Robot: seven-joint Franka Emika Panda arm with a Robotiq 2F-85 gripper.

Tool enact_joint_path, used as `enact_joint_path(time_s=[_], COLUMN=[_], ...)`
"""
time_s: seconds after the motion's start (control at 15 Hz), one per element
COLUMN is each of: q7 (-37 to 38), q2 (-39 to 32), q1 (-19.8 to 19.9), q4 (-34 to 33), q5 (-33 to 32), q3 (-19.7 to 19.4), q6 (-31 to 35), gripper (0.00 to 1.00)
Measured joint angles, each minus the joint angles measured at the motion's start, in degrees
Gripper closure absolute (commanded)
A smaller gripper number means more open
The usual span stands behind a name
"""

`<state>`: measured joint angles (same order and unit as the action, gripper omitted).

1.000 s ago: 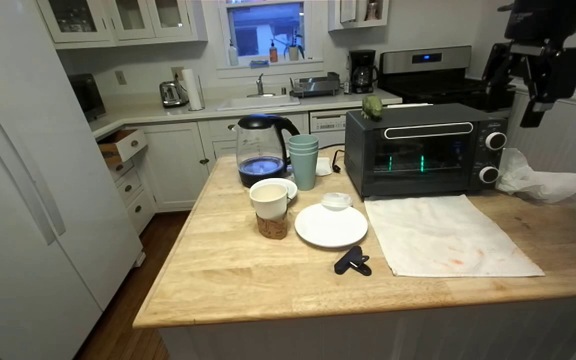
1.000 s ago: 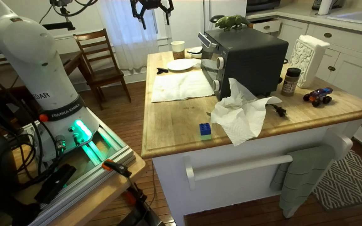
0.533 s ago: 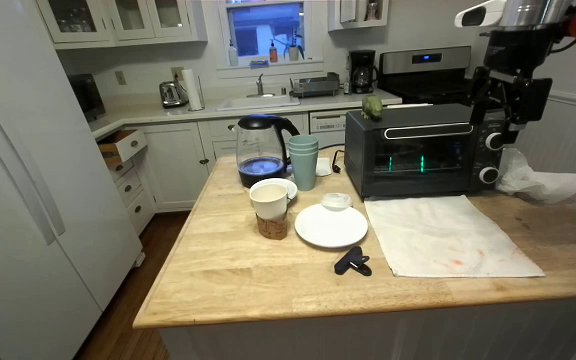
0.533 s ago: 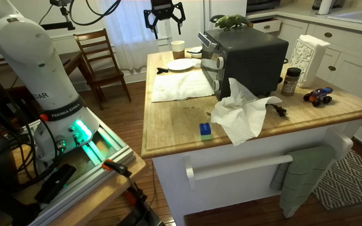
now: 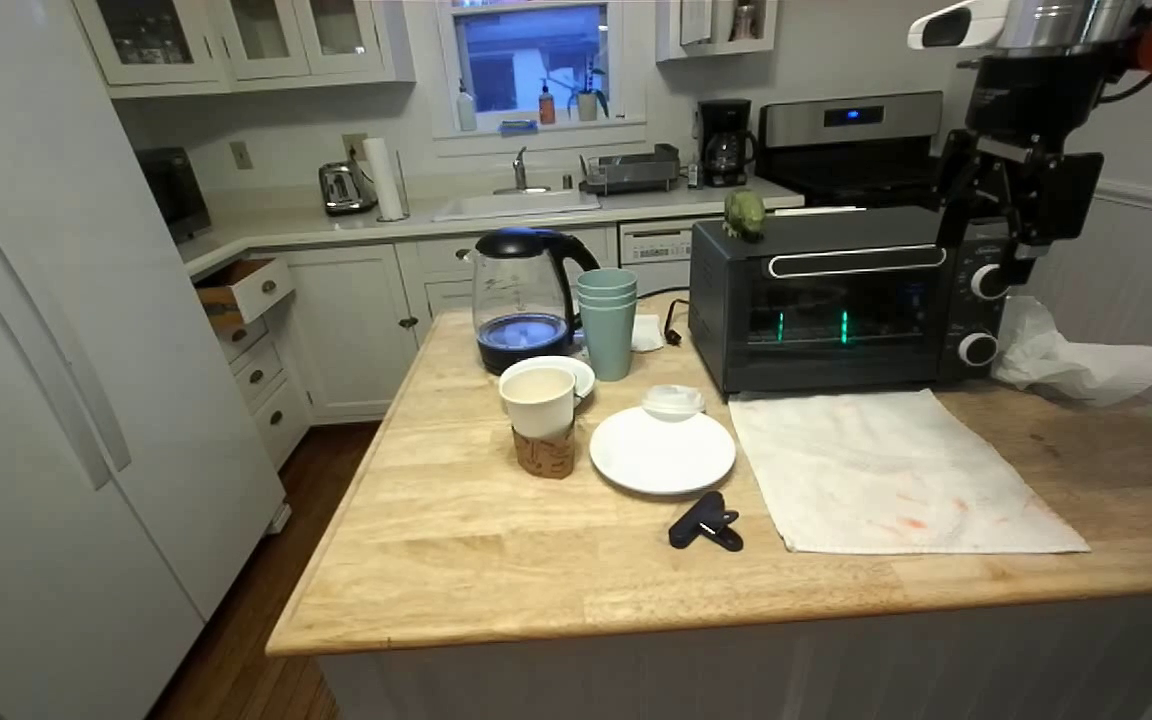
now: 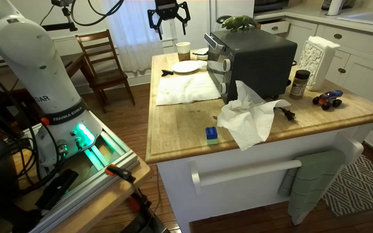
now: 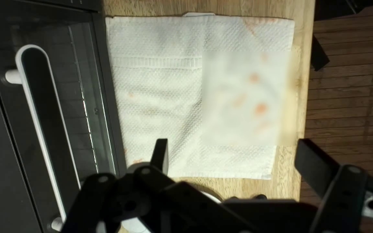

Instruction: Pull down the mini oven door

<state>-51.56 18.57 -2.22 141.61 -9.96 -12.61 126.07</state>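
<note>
Presently, the end effector (image 6: 172, 34) is held aloft in front of the mini oven (image 6: 264, 61), its fingers (image 7: 316, 163) parted wide and apart from the handle (image 7: 45, 119). The mini oven is set on the table (image 5: 436, 560), and at its front the mini oven door (image 5: 841, 305) is seen upright and closed in both exterior views. A white cloth (image 5: 896, 470) is laid before the oven, and a green toy animal (image 6: 238, 22) is perched on top.

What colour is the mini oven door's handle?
The handle is black, edged in white; the wrist view shows it best.
</note>
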Motion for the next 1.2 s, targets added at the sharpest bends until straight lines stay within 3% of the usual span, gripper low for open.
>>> enact_joint_path(time_s=[0.67,1.2], q7=[-10.0,-15.41], q2=[-5.22,-9.13], q1=[3.12,4.4], q4=[-1.17,-4.44], q5=[0.49,1.06], q3=[-1.42,-1.41], q6=[8.89,10.44], gripper=[0.0,0.0])
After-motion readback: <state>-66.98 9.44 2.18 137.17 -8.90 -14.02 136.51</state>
